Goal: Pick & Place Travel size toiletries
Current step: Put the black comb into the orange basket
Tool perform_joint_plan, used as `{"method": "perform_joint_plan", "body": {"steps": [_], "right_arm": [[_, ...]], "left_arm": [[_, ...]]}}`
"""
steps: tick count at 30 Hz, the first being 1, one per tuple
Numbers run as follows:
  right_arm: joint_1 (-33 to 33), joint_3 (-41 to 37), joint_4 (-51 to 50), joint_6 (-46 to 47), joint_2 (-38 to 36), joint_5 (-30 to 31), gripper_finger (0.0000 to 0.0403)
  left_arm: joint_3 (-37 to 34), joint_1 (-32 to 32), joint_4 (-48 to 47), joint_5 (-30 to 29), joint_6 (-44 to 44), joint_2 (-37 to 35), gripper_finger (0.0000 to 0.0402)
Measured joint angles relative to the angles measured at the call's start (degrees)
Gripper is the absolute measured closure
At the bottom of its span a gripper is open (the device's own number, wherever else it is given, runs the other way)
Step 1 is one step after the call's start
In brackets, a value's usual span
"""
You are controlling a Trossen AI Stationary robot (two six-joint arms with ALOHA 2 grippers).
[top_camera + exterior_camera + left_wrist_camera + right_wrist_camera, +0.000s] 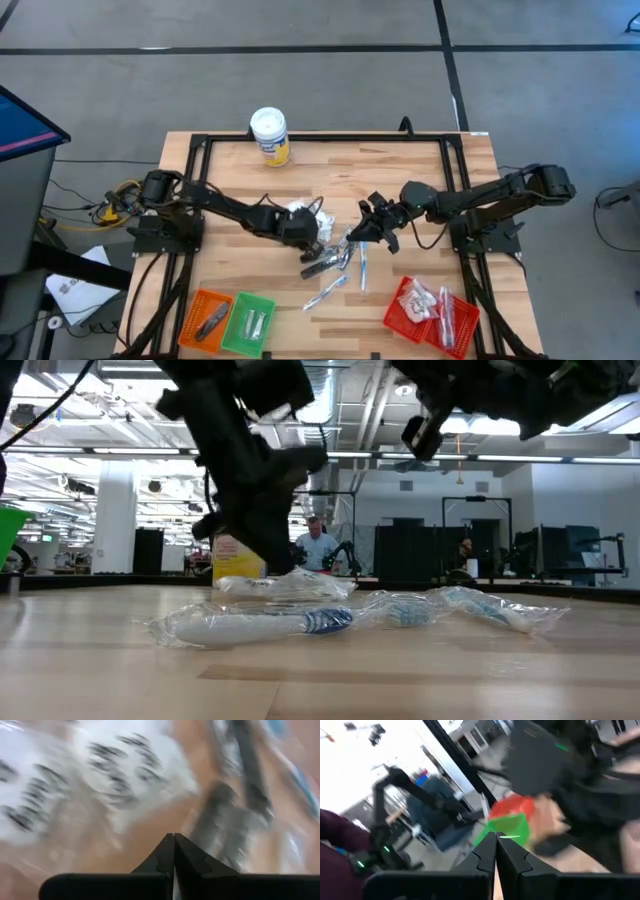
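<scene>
both arms' fingers [173, 851] pressed closed and empty, silvery wrapped toiletries [340, 262] strewn mid-table

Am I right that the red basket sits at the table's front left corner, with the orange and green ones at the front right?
Not quite: it is the reverse. The high view shows the red basket at the front right, and the orange basket and green basket at the front left.

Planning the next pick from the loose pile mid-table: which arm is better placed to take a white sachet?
Left, probably. The left gripper, shut, sits right beside the white sachets; the right gripper, also shut, is over the wrapped sticks.
</scene>
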Motion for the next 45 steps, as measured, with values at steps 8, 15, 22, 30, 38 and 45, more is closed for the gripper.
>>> {"method": "perform_joint_plan", "body": {"steps": [8, 15, 22, 30, 38, 45], "right_arm": [[1.41, -0.04, -15.53, -15.45, 0.92, 6.17, 0.0343], [4.92, 1.18, -19.58, -27.90, 6.18, 14.35, 0.0267], [6.64, 9.46, -21.07, -35.63, 13.63, 11.61, 0.0197], [4.26, 13.90, -26.40, -42.31, 14.25, 10.45, 0.0185], [4.18, 14.44, -33.98, -50.19, 16.52, 15.42, 0.0199], [6.76, 16.96, -34.33, -50.80, 20.67, 15.78, 0.0195]], "left_arm": [[-0.17, -5.09, 1.33, -0.11, -1.26, 0.70, 0.0401], [-0.60, -5.10, 1.96, -1.59, -3.84, 0.70, 0.0401], [-4.45, -5.66, 1.69, -0.68, -8.90, 0.69, 0.0401], [-6.11, -6.46, 2.62, -0.39, -10.60, 0.43, 0.0401], [-8.15, -5.35, 4.16, 3.22, -12.84, 0.22, 0.0401], [-8.28, -5.37, 5.52, 3.39, -12.58, 0.04, 0.0401]]}}
